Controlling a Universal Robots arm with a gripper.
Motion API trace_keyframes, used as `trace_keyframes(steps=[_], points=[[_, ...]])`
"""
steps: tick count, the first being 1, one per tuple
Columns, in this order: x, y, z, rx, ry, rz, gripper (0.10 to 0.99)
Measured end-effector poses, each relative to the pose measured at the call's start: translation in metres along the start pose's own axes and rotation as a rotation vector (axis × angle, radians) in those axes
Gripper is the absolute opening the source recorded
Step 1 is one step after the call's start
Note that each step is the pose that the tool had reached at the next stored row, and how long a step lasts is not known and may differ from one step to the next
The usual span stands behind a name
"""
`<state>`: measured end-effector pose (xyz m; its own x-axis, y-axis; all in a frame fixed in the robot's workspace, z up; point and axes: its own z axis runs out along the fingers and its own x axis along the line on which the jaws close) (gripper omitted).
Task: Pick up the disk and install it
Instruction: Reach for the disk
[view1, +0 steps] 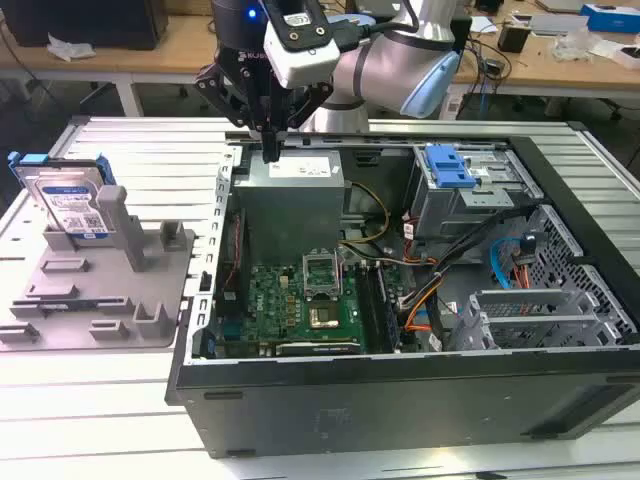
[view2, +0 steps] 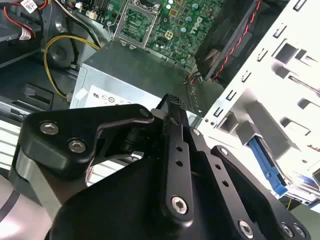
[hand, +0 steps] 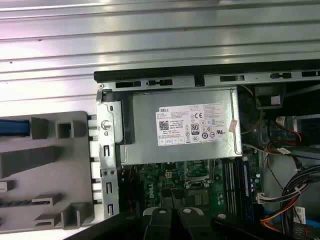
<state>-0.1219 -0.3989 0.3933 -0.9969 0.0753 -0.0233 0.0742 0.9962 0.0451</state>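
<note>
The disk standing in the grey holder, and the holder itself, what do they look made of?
The disk: silvery-grey casing with a dull sheen, likely metal; its blue rail frame looks like plastic. The holder: matte, uniform grey with blocky shapes, probably plastic.

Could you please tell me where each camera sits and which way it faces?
Exterior view: off the arm, angled down on the open black computer case; shows arm and black gripper.
First wrist view: on the wrist, facing down at the grey metal power-supply box; gripper parts show.
Second wrist view: on the wrist, along the gripper toward the green motherboard.
All three share the power-supply box.
</note>
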Motion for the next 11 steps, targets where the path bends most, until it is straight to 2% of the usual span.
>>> trace_keyframes(steps=[11], points=[[0.0003,0.0001,0.0000,0.000,0.0006,0.000,0.106]])
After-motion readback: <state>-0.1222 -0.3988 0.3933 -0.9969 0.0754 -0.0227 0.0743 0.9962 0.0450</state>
